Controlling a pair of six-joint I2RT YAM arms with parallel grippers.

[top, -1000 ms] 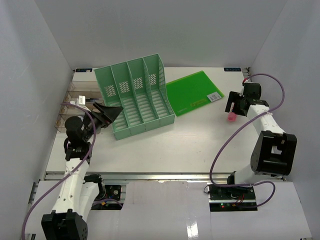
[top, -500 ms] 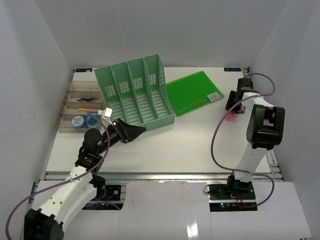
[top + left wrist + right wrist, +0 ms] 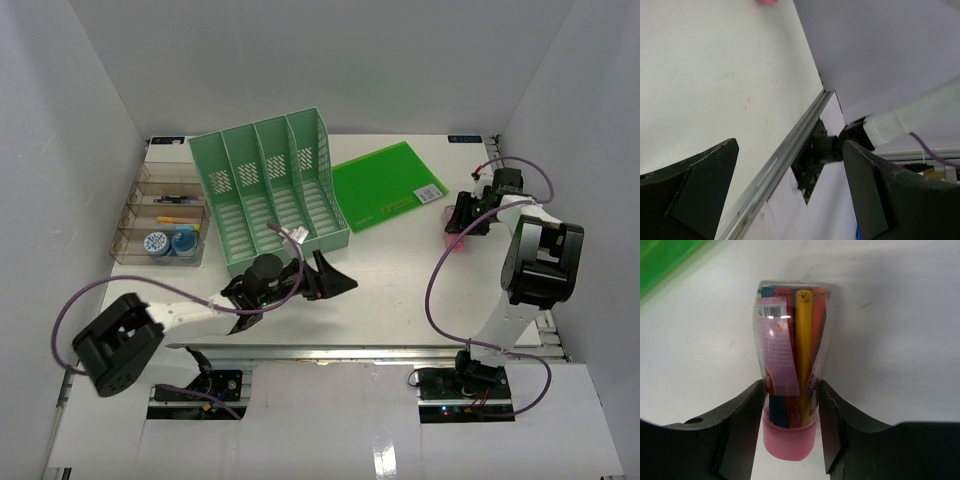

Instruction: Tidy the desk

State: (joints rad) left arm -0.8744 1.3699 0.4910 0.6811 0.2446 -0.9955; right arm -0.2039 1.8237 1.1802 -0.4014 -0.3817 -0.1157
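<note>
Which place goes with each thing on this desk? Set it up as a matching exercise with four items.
Things:
1. file rack
2. green folder
3. clear tray
4. marker tube

Places:
A. in the right gripper
B. along the left edge of the desk
C. lying flat, just right of the rack
D. standing between the tray and the folder

Pairs: 1-D, 2-C, 3-B, 4-A
</note>
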